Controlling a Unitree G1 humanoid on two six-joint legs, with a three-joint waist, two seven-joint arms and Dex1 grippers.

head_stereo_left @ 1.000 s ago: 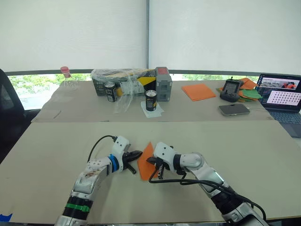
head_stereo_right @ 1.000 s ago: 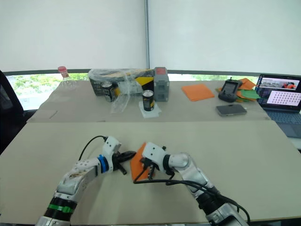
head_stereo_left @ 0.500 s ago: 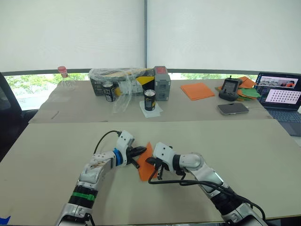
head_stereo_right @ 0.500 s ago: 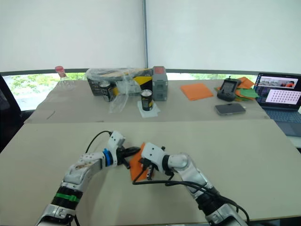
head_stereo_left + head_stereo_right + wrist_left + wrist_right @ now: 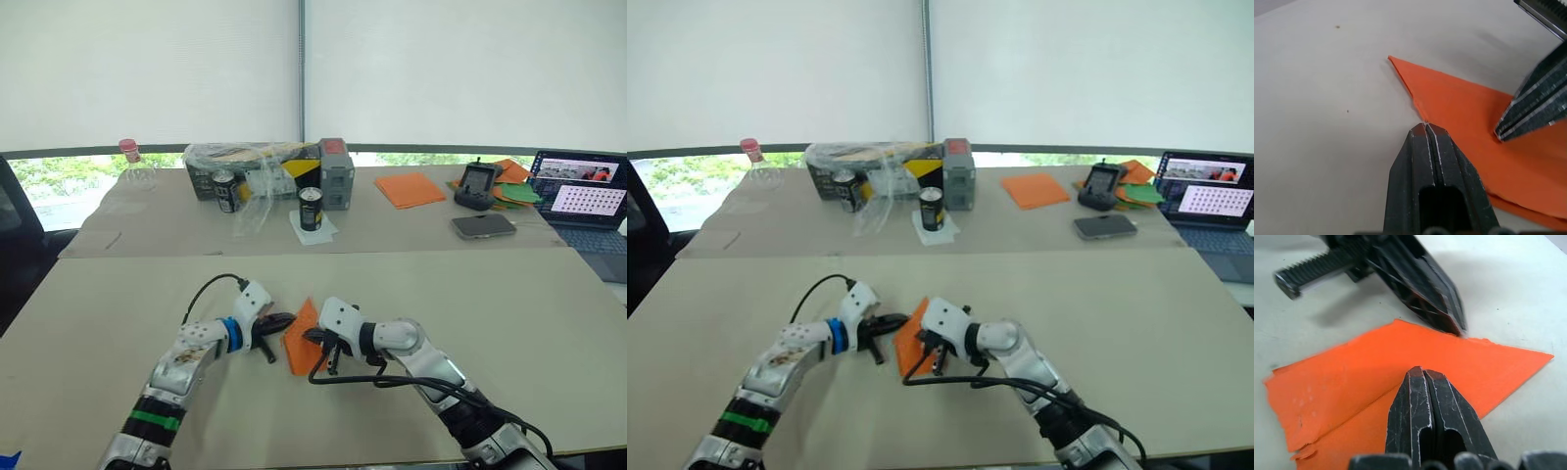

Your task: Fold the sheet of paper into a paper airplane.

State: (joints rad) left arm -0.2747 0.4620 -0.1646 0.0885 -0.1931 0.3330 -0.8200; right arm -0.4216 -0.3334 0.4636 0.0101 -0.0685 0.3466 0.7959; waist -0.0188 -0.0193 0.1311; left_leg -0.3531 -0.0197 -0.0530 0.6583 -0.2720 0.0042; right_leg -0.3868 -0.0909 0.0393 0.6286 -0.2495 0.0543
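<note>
The sheet of paper (image 5: 302,340) is orange, folded into a pointed wedge with layered flaps, and lies flat on the near table (image 5: 509,323) between my two grippers. My left gripper (image 5: 1425,125) is shut, its tip touching the paper's (image 5: 1464,103) left edge near the pointed corner. My right gripper (image 5: 1420,369) is shut too, its closed fingers resting on top of the paper (image 5: 1342,372) over a crease. The two tips point at each other, a few centimetres apart.
On the far table stand a plastic-wrapped box (image 5: 257,166), two cans (image 5: 313,209), a bottle (image 5: 132,162), a stack of orange sheets (image 5: 412,190), a phone (image 5: 486,226), a controller (image 5: 476,184), green sheets (image 5: 523,194) and a laptop (image 5: 588,211).
My left gripper reached onto the paper half a second ago and has drawn back a little to its left edge. The right gripper and the paper have stayed put.
</note>
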